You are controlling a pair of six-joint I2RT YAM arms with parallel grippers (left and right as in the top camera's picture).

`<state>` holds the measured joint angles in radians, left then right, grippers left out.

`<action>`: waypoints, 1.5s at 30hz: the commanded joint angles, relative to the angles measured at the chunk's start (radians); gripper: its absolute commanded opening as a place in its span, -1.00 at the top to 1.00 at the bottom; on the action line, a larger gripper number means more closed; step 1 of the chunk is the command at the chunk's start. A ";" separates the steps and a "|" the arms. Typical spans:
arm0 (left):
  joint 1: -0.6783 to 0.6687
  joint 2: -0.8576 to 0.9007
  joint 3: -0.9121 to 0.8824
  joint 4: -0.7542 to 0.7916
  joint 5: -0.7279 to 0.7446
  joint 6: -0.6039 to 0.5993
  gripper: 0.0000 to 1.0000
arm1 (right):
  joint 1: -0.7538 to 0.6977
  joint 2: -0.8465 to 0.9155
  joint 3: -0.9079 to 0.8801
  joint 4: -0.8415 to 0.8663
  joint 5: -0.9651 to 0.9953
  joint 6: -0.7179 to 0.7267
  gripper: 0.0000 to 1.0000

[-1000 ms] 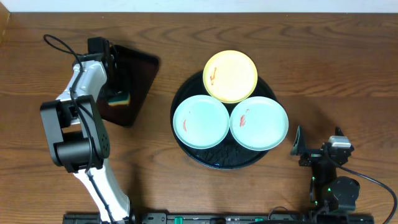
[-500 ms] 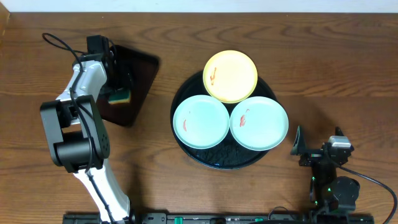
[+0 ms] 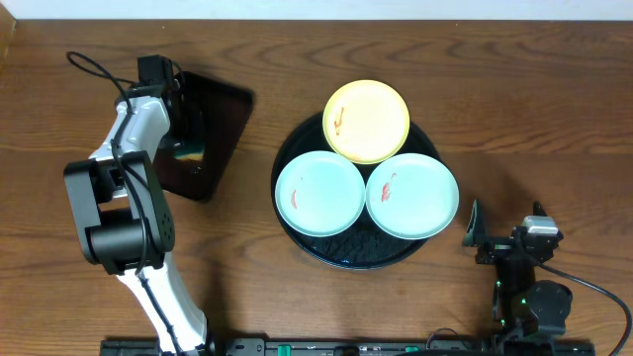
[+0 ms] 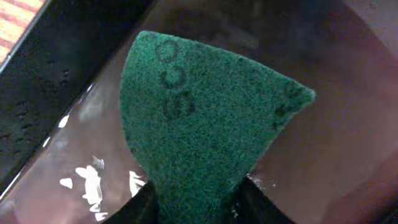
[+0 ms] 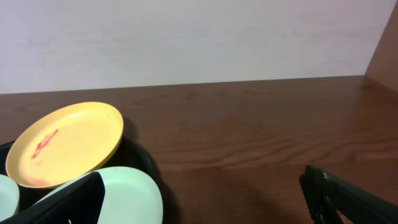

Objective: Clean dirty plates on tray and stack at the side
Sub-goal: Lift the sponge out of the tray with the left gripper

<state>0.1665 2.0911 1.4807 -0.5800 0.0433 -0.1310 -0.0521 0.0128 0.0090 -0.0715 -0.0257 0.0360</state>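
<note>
Three plates lie on the round black tray (image 3: 346, 253): a yellow one (image 3: 367, 121) at the back and two mint ones (image 3: 318, 192) (image 3: 412, 195) in front, each with a red-orange smear. My left gripper (image 3: 186, 148) is down in the rectangular dark tray (image 3: 220, 119), far left of the plates. In the left wrist view it (image 4: 196, 208) is shut on a green scrub sponge (image 4: 205, 118), which bulges up between the fingers (image 4: 140, 210). My right gripper (image 3: 504, 229) stands open by the table's front right, just right of the round tray. Between its fingers (image 5: 205, 205) is only bare wood.
The rectangular tray's floor (image 4: 323, 112) is wet and shiny under the sponge. A pale wall (image 5: 186, 43) rises behind the table's far edge. The yellow plate (image 5: 65, 143) and a mint plate (image 5: 134, 196) show at the left of the right wrist view.
My left gripper's jaws have closed in on the sponge, which now shows less from above. The plates and the right arm have not moved.
</note>
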 commanded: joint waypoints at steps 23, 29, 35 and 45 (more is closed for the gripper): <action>0.000 -0.394 -0.002 0.017 0.136 -0.004 0.85 | -0.010 -0.002 -0.003 -0.002 -0.001 -0.015 -0.98; 0.001 -0.343 -0.003 0.018 0.129 0.000 0.85 | -0.010 -0.002 -0.003 -0.002 -0.001 -0.015 -0.98; 0.001 -0.253 -0.003 0.018 0.129 0.000 0.85 | -0.010 -0.002 -0.003 -0.002 -0.001 -0.015 -0.98; 0.001 -0.223 -0.003 0.024 0.129 0.000 0.85 | -0.010 -0.002 -0.003 -0.002 -0.001 -0.015 -0.99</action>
<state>0.1665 1.8996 1.4704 -0.5663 0.1627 -0.1333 -0.0521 0.0128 0.0090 -0.0715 -0.0257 0.0360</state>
